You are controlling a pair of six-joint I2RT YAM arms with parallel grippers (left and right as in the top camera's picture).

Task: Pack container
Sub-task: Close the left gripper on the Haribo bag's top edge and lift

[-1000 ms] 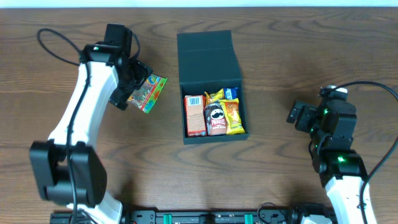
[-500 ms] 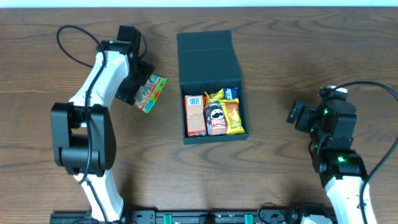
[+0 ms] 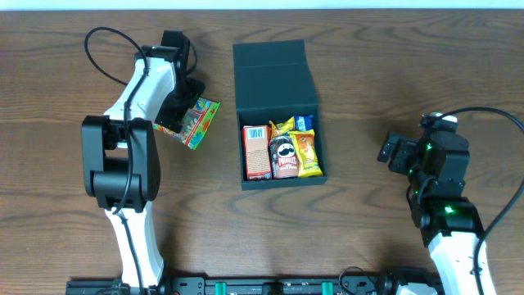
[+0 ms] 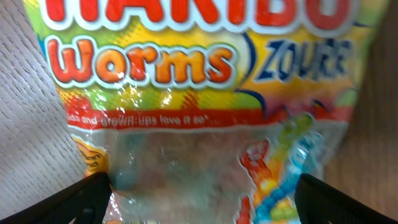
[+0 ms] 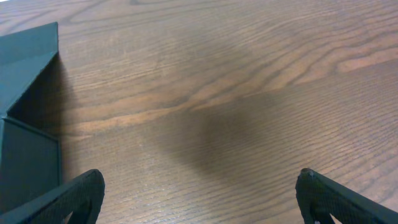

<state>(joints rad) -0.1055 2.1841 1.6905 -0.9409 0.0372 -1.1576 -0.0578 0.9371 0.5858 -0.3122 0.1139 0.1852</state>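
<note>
Now that the left arm (image 3: 131, 98) has swung in, the left gripper (image 4: 208, 199) is poised, jaws apart, over the colourful plastic Haribo worms bag (image 3: 196, 121), likely next into the open dark teal cardboard container (image 3: 270, 70) just right.

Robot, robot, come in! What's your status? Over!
Left claw open over Haribo Worms bag, not gripping. Right claw open, above bare table. Container open, lid back, Pringles can and packets inside. Nothing between bag and container.
</note>
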